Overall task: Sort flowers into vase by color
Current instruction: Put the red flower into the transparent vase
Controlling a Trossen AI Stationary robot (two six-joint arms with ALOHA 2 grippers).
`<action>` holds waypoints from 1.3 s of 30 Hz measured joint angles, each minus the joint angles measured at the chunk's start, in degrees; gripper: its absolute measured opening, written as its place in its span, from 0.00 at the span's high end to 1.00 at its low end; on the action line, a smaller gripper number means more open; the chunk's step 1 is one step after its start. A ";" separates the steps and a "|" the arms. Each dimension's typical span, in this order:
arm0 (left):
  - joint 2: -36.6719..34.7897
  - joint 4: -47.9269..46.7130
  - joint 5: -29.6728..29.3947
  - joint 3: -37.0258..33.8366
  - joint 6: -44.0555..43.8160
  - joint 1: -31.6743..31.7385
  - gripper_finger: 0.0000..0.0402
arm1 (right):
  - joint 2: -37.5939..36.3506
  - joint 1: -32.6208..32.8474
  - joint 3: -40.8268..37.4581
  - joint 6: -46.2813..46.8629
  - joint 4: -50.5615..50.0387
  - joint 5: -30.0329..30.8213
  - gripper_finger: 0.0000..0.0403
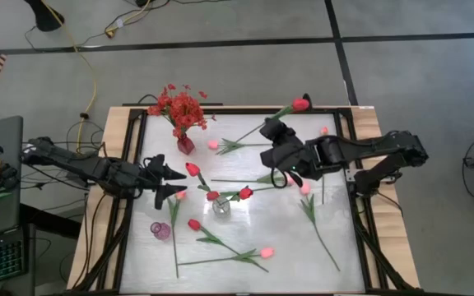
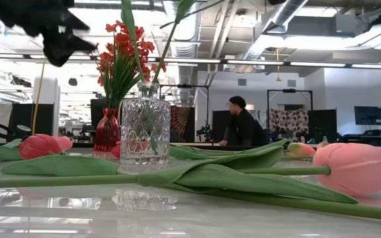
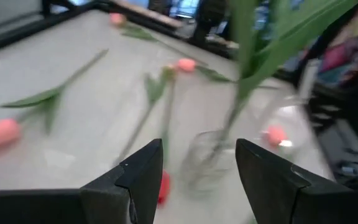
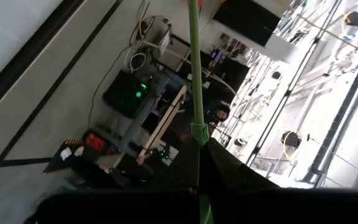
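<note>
My right gripper (image 1: 271, 130) hangs over the table's far middle, shut on a red tulip (image 1: 300, 104). My left gripper (image 1: 171, 182) stands open just left of the clear glass vase (image 1: 220, 206), which holds red tulips (image 1: 192, 169) by their stems. In the left wrist view the vase (image 3: 207, 158) stands beyond the fingers. A red vase (image 1: 185, 145) at the far left holds a bushy spray of red blossoms (image 1: 179, 105). Pink tulips (image 1: 267, 252) and a red one (image 1: 194, 224) lie flat on the table. My right gripper pinches the red tulip's green stem (image 4: 197, 134) between its two fingers. The stem runs straight out past the fingertips, and the bud (image 1: 300, 104) points toward the table's far right. The tulip is lifted clear of the table. The stem's lower part shows beyond the gripper.
A small purple vase (image 1: 161, 230) stands near the left front. Loose flowers lie across the middle and right of the white table (image 1: 138, 255). A black frame (image 1: 359, 205) borders the table. A person (image 2: 242, 122) stands in the room behind.
</note>
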 joint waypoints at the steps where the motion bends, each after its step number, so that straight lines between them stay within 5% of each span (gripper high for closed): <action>1: 0.00 -0.65 1.66 1.43 -0.30 -0.34 0.53 | 0.00 -0.32 0.00 -0.12 -0.02 -0.12 0.92; 6: 0.02 -5.03 4.27 9.03 0.90 -3.53 0.53 | 0.00 -1.09 0.00 -0.55 0.00 -0.80 0.92; 15: 1.45 -13.03 -10.98 26.44 10.26 -4.89 0.53 | 0.00 -1.09 0.00 -4.56 0.00 -2.76 0.92; 20: 9.82 -13.62 -14.16 36.56 17.56 0.09 0.53 | 0.00 -1.09 0.00 -11.46 1.18 -5.84 0.92; 26: 24.29 -21.15 -2.30 52.51 19.51 11.72 0.53 | 0.00 -1.06 -0.02 -20.34 7.86 -8.30 0.92; 33: 38.34 -24.41 28.15 62.67 21.49 27.20 0.53 | 0.00 0.59 -0.02 -21.50 11.63 -8.45 0.92; 39: 43.49 -22.46 35.12 63.02 22.06 33.26 0.53 | 0.00 2.39 -0.02 -21.51 11.63 -8.79 0.92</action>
